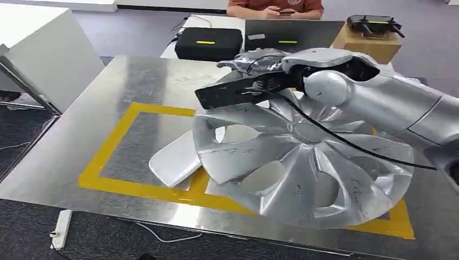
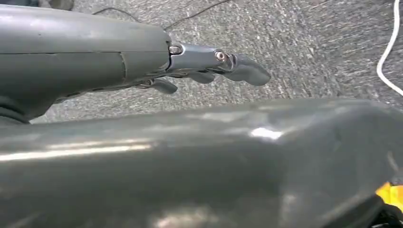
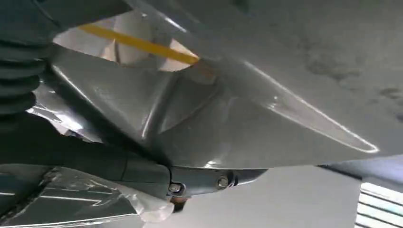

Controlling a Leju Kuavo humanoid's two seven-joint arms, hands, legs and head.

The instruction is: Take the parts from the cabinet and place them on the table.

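Sunlight-grey metal worktop [image 1: 108, 92] is carrying a silver wheel cover [image 1: 303, 168], which is reaching over the yellow tape frame [image 1: 124, 187] and overlapping a smaller silver part [image 1: 176, 160]; the right robot hand [image 1: 254, 81] is gripping the cover's far rim. Left wrist view: the left robot hand [image 2: 209, 66] is hanging over grey carpet [image 2: 309, 42], fingers loosely apart, holding nothing. Right wrist view: dark fingers [image 3: 214, 180] are pressing against the cover's underside.

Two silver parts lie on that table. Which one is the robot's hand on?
The big spoked wheel cover. The right hand holds its far rim. The small smooth panel lies partly beneath it, untouched, across the yellow tape.
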